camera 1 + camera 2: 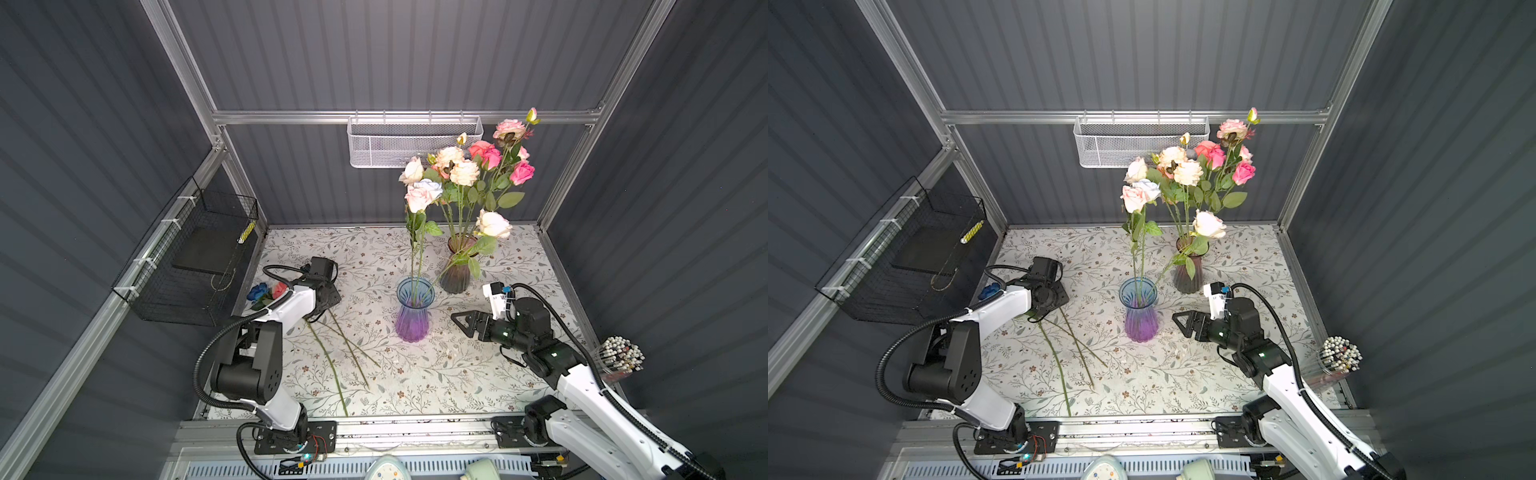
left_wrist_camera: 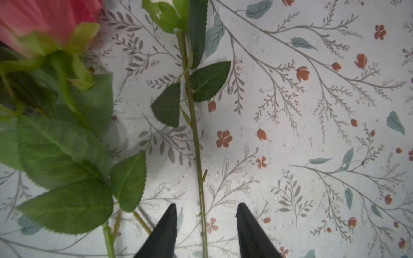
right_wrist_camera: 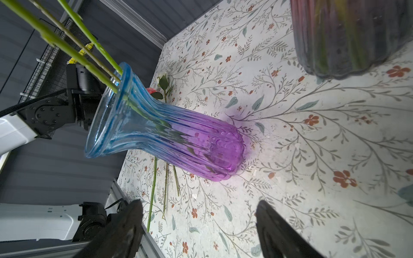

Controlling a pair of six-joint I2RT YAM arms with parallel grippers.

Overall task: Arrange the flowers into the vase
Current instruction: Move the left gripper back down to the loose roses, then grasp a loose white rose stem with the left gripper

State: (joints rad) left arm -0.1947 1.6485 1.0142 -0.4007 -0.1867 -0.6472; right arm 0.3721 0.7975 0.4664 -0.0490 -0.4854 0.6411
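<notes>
Seen from above, my two arms work over a table (image 1: 415, 386) covered in a leaf-and-blossom print. A ribbed glass vase (image 1: 414, 311), blue at its flared rim and purple at its base, stands upright near the table's centre. Three flowers (image 1: 417, 199) stand in it. Two with pale pink heads rise almost straight up. The third leans toward 2 o'clock, with its cream head (image 1: 493, 224) in front of a dark vase (image 1: 456, 272).

The dark vase stands near the first, at about 1 o'clock from it. It holds a full bunch of roses (image 1: 478, 166) in pink, coral and cream.

More loose roses (image 1: 332, 365) lie flat on the table at 8 o'clock from the blue and purple vase. Their heads point toward the table's 9 o'clock edge and their stems trail toward 6 o'clock. A deep blue head (image 1: 258, 291) and a coral head (image 1: 280, 288) show beside my left arm.

My left gripper (image 2: 206, 207) hangs low over these loose roses. In the left wrist view its jaws stand apart and a thin green stem (image 2: 196, 143) runs between them with a gap on each side. Nothing is grasped.

My right gripper (image 1: 459, 322) sits at 3 o'clock from the blue and purple vase, near it but apart. It points at the vase with its jaws spread wide and empty.
</notes>
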